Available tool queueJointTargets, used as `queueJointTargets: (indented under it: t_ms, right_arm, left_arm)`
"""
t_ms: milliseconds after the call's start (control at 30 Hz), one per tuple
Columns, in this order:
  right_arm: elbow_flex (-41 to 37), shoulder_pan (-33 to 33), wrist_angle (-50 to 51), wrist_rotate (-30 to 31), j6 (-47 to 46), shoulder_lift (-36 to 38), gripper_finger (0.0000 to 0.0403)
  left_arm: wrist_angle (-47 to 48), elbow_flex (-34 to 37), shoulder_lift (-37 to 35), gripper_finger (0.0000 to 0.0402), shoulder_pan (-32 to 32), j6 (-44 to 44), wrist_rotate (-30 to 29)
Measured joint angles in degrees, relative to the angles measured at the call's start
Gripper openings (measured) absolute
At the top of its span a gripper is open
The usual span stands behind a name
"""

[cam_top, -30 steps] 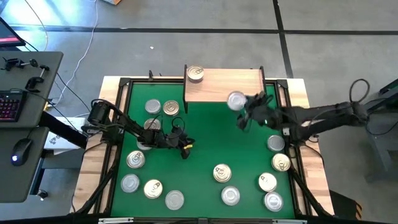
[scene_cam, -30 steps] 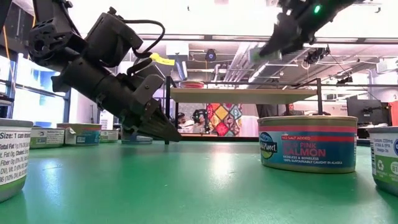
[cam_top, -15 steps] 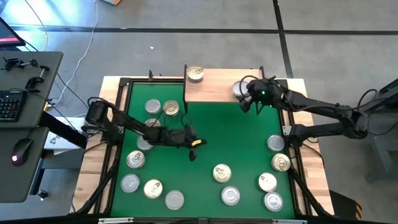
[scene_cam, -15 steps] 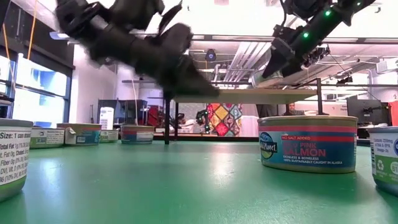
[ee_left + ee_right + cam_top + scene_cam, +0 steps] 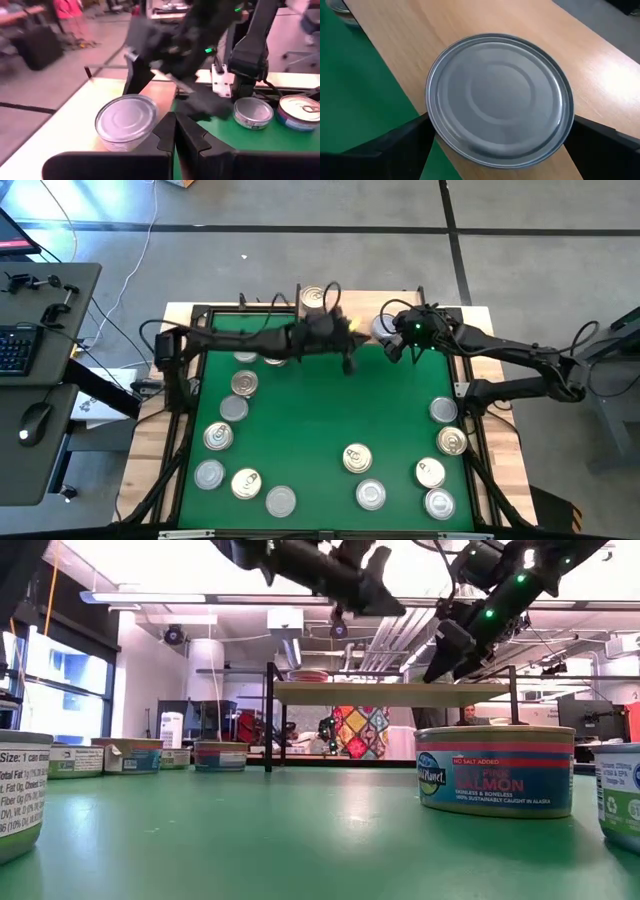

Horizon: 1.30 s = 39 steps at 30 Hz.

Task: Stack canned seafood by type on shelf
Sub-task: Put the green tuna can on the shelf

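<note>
The shelf is a light wood board at the mat's far edge. A gold-lidded tin stands on its far left corner. A plain silver tin sits flat near the shelf's front edge, slightly overhanging the green mat. My right gripper reaches in from the right, its fingers either side of this tin. My left gripper is shut and empty. It hangs raised over the mat just in front of the shelf, close to the left of the silver tin. My right gripper is open around the silver tin, one fingertip and the other beside opposite sides of the rim. The fingers slant down from the right and near side. The tin sits flat with its base on the shelf's front edge.
Several more tins stand on the mat: one cluster on the left, another on the near right, and a pink salmon tin close to the low camera. A black frame borders the mat. The mat's middle is bare.
My right gripper carried the silver tin from over the mat toward the far edge and brought it down from tilted to flat on the shelf. My left gripper rose from near the mat's left-middle and swung toward the far edge, ending beside the shelf front.
</note>
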<state>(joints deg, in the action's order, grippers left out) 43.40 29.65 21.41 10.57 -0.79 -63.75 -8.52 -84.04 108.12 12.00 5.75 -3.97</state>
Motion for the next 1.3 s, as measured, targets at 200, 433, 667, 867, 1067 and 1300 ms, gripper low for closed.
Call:
queueJointTargets:
  t_ms: [200,433,667,867,1067,1300]
  right_arm:
    - [-0.19,-0.13,-1.60,-1.00,1.76,0.05,0.0399]
    - [-0.22,-0.15,-2.36,-2.12,2.81,0.02,0.0399]
    - [-0.22,-0.15,-2.43,-2.16,2.82,0.10,0.0399]
    - [0.00,-0.17,-0.78,-2.19,2.48,2.12,0.0399]
    - [3.94,-0.17,8.99,-1.48,0.64,4.55,0.0400]
    - [5.29,-2.07,9.22,1.64,-1.98,6.22,0.0398]
  left_arm:
    - [-1.59,-4.52,6.76,0.0000,6.40,-4.24,10.51]
    - [0.33,-11.87,13.99,0.0000,9.27,-6.65,14.23]
    - [6.77,-16.28,16.86,0.0000,10.02,-7.22,15.06]
    - [9.73,-16.49,16.80,0.0000,10.26,-7.11,12.13]
    - [9.83,-16.45,16.80,0.0000,10.43,-7.01,11.61]
    - [5.16,-16.31,16.64,0.0000,9.73,-5.84,11.98]
